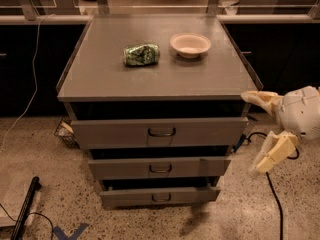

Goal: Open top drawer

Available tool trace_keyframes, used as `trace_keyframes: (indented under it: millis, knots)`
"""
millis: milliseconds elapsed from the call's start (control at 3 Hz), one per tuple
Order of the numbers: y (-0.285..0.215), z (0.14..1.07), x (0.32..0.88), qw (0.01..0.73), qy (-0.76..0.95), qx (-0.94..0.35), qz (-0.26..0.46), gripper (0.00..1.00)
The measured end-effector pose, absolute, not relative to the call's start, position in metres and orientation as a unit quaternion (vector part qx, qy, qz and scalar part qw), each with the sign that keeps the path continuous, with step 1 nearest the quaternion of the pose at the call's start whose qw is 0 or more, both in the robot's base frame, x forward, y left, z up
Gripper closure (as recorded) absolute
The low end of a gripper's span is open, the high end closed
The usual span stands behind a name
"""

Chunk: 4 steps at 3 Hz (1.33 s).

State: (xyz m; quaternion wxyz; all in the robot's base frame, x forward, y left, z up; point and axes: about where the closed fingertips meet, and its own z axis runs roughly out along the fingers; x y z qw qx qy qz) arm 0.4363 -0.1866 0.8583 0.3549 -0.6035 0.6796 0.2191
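Observation:
The top drawer (160,132) is the widest grey metal drawer of the cabinet, with a small dark loop handle (161,132) at its centre. It stands pulled out, with a dark gap showing under the cabinet top. My gripper (262,131) is at the right of the cabinet, level with the top drawer's right end and apart from it. Its two pale fingers are spread wide, one (260,99) above and one (272,153) below, and it holds nothing.
Two narrower grey drawers (160,168) (160,196) sit below, also partly out. On the cabinet top (100,74) lie a crumpled green can (141,54) and a pale bowl (190,44). A black cable (274,194) runs on the floor at right. A dark pole (26,209) lies lower left.

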Motion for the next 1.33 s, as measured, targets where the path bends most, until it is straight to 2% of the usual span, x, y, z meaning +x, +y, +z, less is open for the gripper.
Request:
trace_keyframes:
  millis: [667, 1333]
  knots:
    - [-0.185, 0.854, 0.438, 0.349, 0.7, -0.591, 0.198, 0.0]
    - [-0.186, 0.804, 0.449, 0.321, 0.761, -0.539, 0.165, 0.0]
